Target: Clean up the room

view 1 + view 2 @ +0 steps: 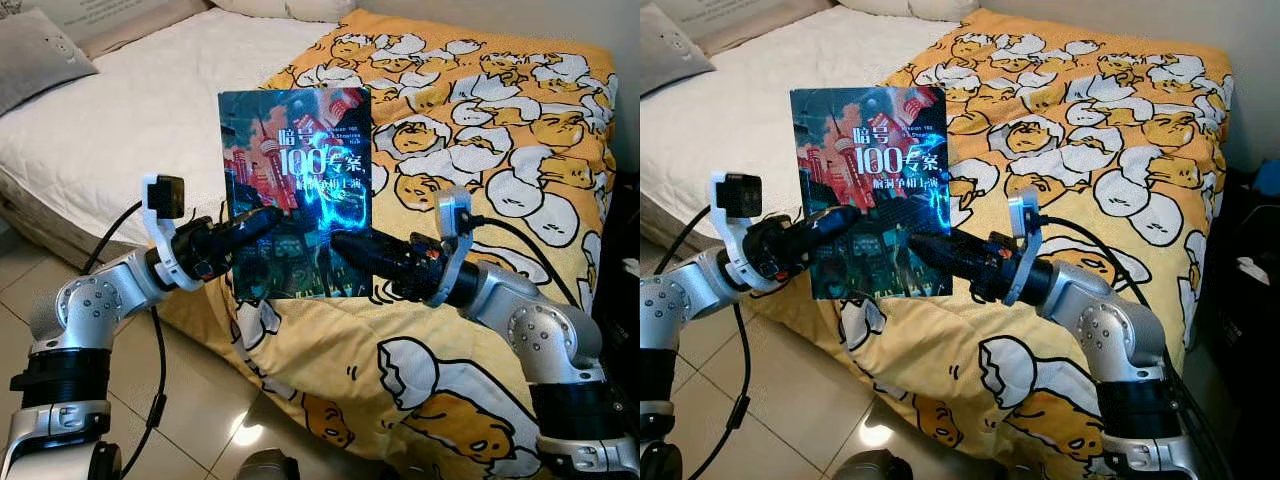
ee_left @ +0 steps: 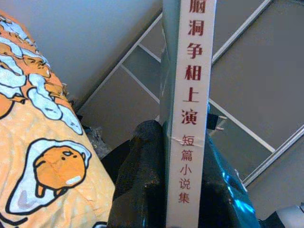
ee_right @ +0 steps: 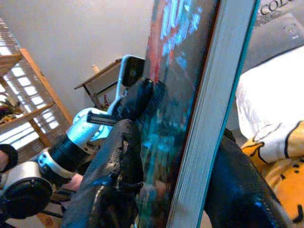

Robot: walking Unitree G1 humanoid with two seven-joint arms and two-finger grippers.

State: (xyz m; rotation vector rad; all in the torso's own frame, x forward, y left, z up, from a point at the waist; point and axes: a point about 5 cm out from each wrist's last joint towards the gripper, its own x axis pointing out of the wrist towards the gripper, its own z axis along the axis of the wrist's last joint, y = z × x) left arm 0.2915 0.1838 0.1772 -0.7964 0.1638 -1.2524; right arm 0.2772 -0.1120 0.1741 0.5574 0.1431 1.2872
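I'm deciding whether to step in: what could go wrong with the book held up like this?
The book stands upright, pinched only at its side edges by the left gripper and right gripper, so it may tip or twist. If either lets go, it could drop past the duvet edge onto the tiled floor.

Book [image 1: 296,190] upright between both grippers, bed [image 1: 160,110] behind.

Left end effector [image 1: 262,222] and right end effector [image 1: 345,243] raised, clamped inward, facing each other.

Bed [image 1: 150,110] with egg-print quilt [image 1: 480,130]; glossy tiled floor [image 1: 190,400]
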